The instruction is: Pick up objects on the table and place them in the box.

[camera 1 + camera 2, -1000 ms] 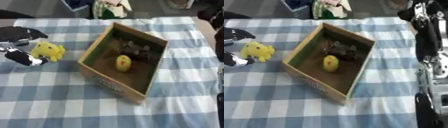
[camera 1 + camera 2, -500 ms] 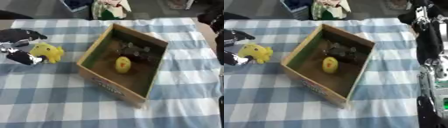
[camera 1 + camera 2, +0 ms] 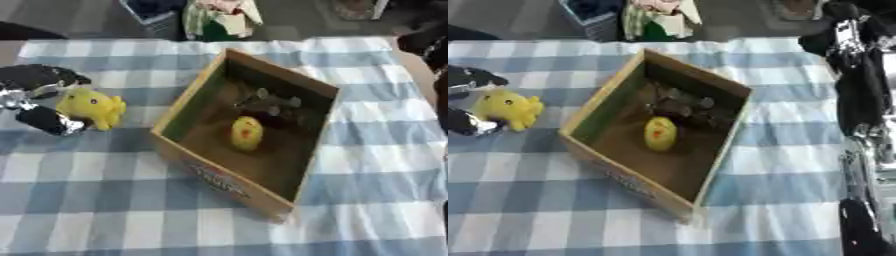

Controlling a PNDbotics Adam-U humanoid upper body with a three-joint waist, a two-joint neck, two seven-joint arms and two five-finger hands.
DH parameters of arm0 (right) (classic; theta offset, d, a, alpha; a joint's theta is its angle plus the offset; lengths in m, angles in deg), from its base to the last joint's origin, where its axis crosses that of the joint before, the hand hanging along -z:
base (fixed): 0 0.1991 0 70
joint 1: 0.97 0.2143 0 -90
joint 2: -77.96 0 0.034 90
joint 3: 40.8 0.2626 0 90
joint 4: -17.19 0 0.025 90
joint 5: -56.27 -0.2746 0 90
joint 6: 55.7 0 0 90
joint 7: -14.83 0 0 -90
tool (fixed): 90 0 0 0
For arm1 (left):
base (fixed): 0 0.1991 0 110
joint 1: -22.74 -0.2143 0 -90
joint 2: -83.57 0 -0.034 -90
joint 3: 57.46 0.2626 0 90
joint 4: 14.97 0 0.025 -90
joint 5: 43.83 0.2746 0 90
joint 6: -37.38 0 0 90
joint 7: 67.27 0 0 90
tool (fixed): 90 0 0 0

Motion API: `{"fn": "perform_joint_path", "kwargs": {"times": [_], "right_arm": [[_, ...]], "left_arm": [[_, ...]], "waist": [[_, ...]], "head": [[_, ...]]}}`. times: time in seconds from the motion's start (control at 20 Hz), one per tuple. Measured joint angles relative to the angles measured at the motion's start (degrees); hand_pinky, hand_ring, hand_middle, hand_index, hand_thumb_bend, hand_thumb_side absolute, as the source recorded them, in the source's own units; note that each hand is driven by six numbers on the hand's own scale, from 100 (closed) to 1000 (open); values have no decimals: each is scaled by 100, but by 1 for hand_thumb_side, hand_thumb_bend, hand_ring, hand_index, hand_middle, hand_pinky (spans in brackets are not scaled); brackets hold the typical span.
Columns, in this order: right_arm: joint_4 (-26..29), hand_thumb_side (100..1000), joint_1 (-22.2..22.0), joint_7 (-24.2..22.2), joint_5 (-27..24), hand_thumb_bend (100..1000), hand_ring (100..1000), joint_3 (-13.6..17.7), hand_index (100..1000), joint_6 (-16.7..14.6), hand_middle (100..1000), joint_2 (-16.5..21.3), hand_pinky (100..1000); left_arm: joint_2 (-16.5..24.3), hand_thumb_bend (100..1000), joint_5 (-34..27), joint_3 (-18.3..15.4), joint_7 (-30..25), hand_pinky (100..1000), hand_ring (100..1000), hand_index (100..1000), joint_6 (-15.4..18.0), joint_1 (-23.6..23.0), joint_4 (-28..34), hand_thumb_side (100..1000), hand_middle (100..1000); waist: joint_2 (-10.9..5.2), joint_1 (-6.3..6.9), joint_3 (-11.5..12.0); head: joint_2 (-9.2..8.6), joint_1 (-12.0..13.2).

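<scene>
A yellow plush toy (image 3: 92, 107) lies on the blue-and-white checked cloth at the left. My left hand (image 3: 35, 97), black with silver parts, is against the toy's left side. Its fingers curl round the toy from above and below. The open cardboard box (image 3: 188, 105) stands askew in the middle. Inside lie a small yellow rounded toy (image 3: 247, 134) and some dark grey objects (image 3: 267, 105). My right arm (image 3: 859, 100) runs down the right edge of the right eye view. Its hand (image 3: 857, 232) shows as a dark shape near the top.
Beyond the table's far edge stand a dark blue bin (image 3: 156, 11) and some colourful bags (image 3: 220, 19). Checked cloth (image 3: 105, 210) stretches in front of the box and to its right.
The whole picture has slid down a little, so the camera has moved. The left hand and the plush toy keep their places relative to the box.
</scene>
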Motion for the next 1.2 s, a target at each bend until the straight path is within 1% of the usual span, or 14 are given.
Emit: {"fn": "perform_joint_path", "kwargs": {"times": [0.2, 0.25, 0.4, 0.45, 0.5, 0.55, 0.6, 0.65, 0.85, 1.05, 1.2], "right_arm": [[-16, 665, 26, -5, -32, 100, 626, 0, 762, 5, 433, 8, 737], [-25, 667, 26, -9, -36, 100, 626, 0, 762, 8, 433, 12, 737], [-33, 663, 31, -25, -59, 100, 627, 0, 763, 22, 433, 37, 737], [-35, 663, 35, -29, -66, 100, 627, 0, 763, 22, 433, 42, 738], [-41, 663, 41, -35, -72, 100, 627, 0, 763, 18, 433, 45, 738], [-53, 665, 52, -38, -74, 100, 627, 0, 763, 14, 433, 46, 739], [-65, 665, 55, -41, -75, 100, 627, 1, 764, 12, 433, 48, 739], [-69, 665, 55, -43, -76, 100, 628, 1, 764, 10, 433, 50, 739], [-97, 669, 44, -50, -76, 100, 628, 2, 764, 6, 433, 60, 740], [-100, 672, 13, -53, -76, 100, 629, 5, 765, 8, 433, 61, 741], [-100, 675, -27, -63, -76, 100, 629, 5, 765, 20, 433, 61, 742]], "left_arm": [[2, 372, 90, -55, -99, 750, 916, 1000, 0, 48, -22, 564, 907], [2, 377, 109, -69, -102, 751, 918, 1000, -2, 52, -20, 539, 906], [3, 344, 220, -89, -41, 747, 914, 1000, -53, 95, -5, 519, 897], [3, 296, 264, -90, -4, 736, 902, 977, -75, 98, -6, 509, 871], [3, 291, 302, -92, 42, 735, 900, 973, -95, 101, -11, 507, 868], [3, 252, 333, -92, 90, 720, 881, 927, -112, 109, -23, 473, 836], [3, 247, 340, -92, 141, 718, 878, 922, -125, 110, -40, 469, 833], [2, 215, 337, -92, 193, 701, 859, 904, -134, 110, -46, 471, 813], [1, 193, 181, -85, 269, 689, 847, 884, -127, 110, -72, 516, 792], [1, 185, 4, -83, 129, 680, 838, 873, -86, 110, -72, 559, 779], [1, 175, -148, -83, -44, 671, 830, 864, -54, 110, -62, 562, 767]], "waist": [[37, 3, -20], [45, 5, -26], [80, 10, -38], [86, 10, -46], [95, 8, -59], [99, 6, -62], [101, 3, -62], [103, -2, -61], [104, -5, -30], [98, -3, -22], [89, 0, -4]], "head": [[-31, 10], [-46, 13], [-54, 34], [-56, 42], [-58, 52], [-60, 54], [-60, 55], [-60, 55], [-51, 55], [-46, 51], [-43, 50]]}}
